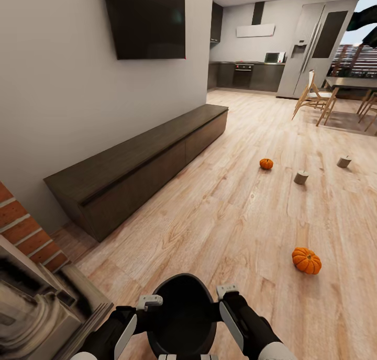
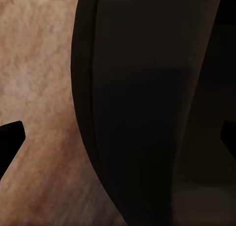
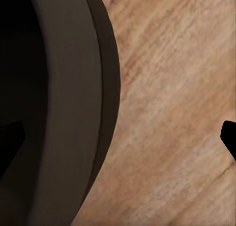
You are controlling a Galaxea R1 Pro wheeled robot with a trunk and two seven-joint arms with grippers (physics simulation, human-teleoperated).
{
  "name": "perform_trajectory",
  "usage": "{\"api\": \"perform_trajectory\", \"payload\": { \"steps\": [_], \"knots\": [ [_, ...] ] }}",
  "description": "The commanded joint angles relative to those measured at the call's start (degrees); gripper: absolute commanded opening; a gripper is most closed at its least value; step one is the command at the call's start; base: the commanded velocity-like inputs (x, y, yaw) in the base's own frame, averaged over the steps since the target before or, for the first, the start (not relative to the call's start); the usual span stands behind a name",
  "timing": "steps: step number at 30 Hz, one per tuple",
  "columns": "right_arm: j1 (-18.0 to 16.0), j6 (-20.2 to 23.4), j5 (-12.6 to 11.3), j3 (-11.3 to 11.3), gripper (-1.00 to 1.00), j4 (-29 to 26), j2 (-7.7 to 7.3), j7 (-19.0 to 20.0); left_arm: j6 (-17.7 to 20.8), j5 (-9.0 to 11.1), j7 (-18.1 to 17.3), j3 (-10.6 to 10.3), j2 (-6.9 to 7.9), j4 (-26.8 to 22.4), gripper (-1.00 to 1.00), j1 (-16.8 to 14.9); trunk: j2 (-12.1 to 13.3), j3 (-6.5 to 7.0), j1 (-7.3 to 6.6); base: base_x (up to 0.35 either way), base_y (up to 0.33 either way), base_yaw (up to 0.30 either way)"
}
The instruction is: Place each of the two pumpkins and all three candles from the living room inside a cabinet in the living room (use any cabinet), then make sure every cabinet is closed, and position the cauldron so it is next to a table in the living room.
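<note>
Cauldron between my arms on the living-room floor

I can't tell either pincer's grip beside the black cauldron (image 1: pixel 181 318); pumpkins (image 1: pixel 306 260) (image 1: pixel 266 164) and candles (image 1: pixel 301 177) (image 1: pixel 344 161) dot the floor (image 1: pixel 220 213), cabinet (image 1: pixel 141 164) closed.

Open wood floor (image 1: pixel 225 208) runs ahead between cabinet (image 1: pixel 141 166) on the left and the dining chairs (image 1: pixel 314 96) far right; wide free lane down the middle. Cabinet sits along the wall (image 1: pixel 63 114), drawer fronts flush, top bare; TV (image 1: pixel 145 19) hangs above it, well clear of the top. Floor obstacles: near pumpkin (image 1: pixel 306 260) ahead right; far pumpkin (image 1: pixel 266 164) mid-floor; two candles (image 1: pixel 301 177) beyond, well apart from each other. Cauldron (image 1: pixel 183 318) fills the space between both arms; brick fireplace (image 1: pixel 26 229) blocks near left.
</note>
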Motion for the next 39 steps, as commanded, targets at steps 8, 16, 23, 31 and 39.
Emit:
{"api": "perform_trajectory", "payload": {
  "steps": [8, 16, 23, 31, 39],
  "knots": [
    [-0.91, -1.26, -0.63, 0.24, 1.00, 2.39, -0.02, -0.52, 0.31, 0.58, 0.18, -0.19, 0.04, -0.08, 1.00, -0.03, -0.02, -0.05, -0.01, 0.000, 0.000, 0.000],
    [-1.04, -1.41, -0.61, 0.24, -1.00, 2.80, -0.02, -0.51, 0.31, 0.66, 0.22, -0.19, 0.04, -0.08, 1.00, -0.04, -0.02, -0.05, -0.01, 0.000, 0.000, 0.000],
    [-1.04, -1.45, -0.64, 0.31, -1.00, 2.82, -0.02, -0.50, 0.31, 0.82, 0.18, -0.19, 0.04, -0.08, 1.00, -0.04, -0.02, -0.05, -0.01, 0.000, 0.000, 0.000],
    [-1.03, -1.49, -0.64, 0.33, -1.00, 2.82, -0.02, -0.50, 0.31, 0.85, 0.19, -0.19, 0.04, -0.08, 1.00, -0.04, -0.02, -0.05, -0.01, 0.000, 0.000, 0.000],
    [-1.02, -1.49, -0.64, 0.33, -1.00, 2.82, -0.02, -0.50, 0.31, 0.85, 0.20, -0.19, 0.04, -0.08, -1.00, 0.00, -0.02, -0.05, -0.01, 0.000, 0.000, 0.000]
  ]
}}
